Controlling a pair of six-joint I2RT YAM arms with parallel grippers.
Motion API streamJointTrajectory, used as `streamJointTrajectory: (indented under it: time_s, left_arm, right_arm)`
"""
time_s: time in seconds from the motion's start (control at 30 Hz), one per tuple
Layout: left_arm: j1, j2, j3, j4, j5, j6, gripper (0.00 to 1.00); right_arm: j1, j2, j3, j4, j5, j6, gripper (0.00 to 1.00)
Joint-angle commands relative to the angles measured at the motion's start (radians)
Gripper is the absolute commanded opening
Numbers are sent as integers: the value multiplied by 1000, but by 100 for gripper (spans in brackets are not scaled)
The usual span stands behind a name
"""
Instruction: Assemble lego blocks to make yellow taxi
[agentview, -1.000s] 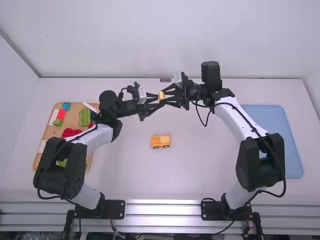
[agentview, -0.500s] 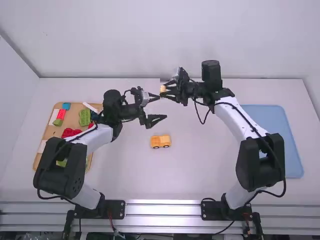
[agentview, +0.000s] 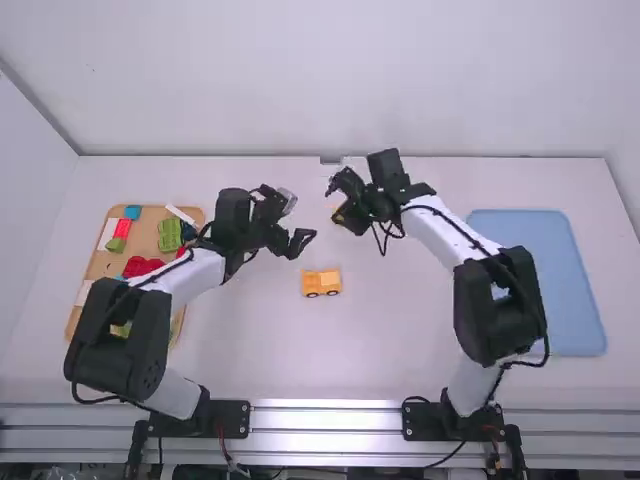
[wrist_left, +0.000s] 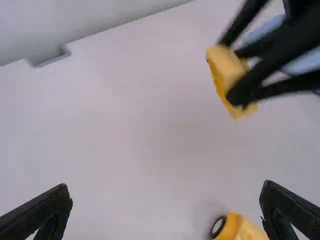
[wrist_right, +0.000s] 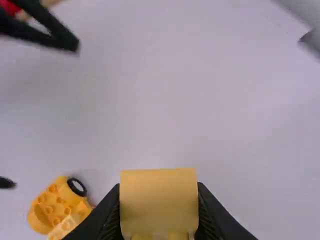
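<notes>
Yellow block in hand, w/ wheeled base as ref. pt. We are seeing the R gripper (wrist_right: 159, 187) pinching a yellow block (wrist_right: 159, 201), its fingers bearing on opp. sides; both are hovering above tbl. (agentview: 400, 340), just beyond the wheeled base (agentview: 321, 283) as the high view is showing it. The L gripper (wrist_left: 166, 186) is holding nothing, fingers standing wide apart, beyond & left of the base.

Handling: we are expecting a v. light, stiff, rather slick plastic block, hard to damage but prone to twisting if pinched off-ctr. We are favouring the flat opp. sides, mid-length, w/ the mating face left free; for the base, the long sides above the wheels.

Appearance: the block is showing a smooth, plain, boxy yellow face. The base is resting on tbl., warmer yellow-orange, w/ round studs on top, a black wheel (wrist_right: 77, 187) w/ pale hub, & a paler yellow piece (wrist_right: 65, 227) sitting on it.
</notes>
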Motion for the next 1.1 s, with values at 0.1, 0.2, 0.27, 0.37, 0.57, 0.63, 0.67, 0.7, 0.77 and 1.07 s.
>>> streamJointTrajectory:
  time_s: [0.1, 0.2, 0.27, 0.37, 0.57, 0.63, 0.67, 0.7, 0.77, 1.07]
  left_arm:
    - [-5, -212, 6, -123, -260, -38, 99]
    - [-5, -350, -31, -197, -436, -58, 99]
    - [-4, -452, -84, -204, -576, -118, 99]
    - [-5, -596, -181, -197, -708, -156, 99]
    - [18, -906, -406, -189, -933, -340, 99]
    - [41, -1016, -464, -230, -1014, -462, 99]
    - [44, -1033, -472, -237, -1017, -472, 99]
    - [56, -1090, -496, -254, -1009, -480, 99]
    - [74, -1172, -521, -285, -983, -480, 99]
    - [105, -1270, -528, -389, -986, -478, 99]
  right_arm:
    - [71, 85, 61, -11, 56, 16, 22]
    - [125, 136, 119, -62, 55, -12, 20]
    - [164, 176, 171, -108, 55, -58, 19]
    - [212, 232, 247, -163, 56, -115, 18]
    - [296, 331, 386, -285, 56, -247, 19]
    - [326, 354, 414, -336, 64, -308, 19]
    - [333, 358, 419, -346, 70, -319, 19]
    - [348, 367, 425, -359, 87, -334, 19]
    - [373, 377, 426, -370, 127, -336, 19]
    - [428, 417, 426, -422, 112, -377, 19]
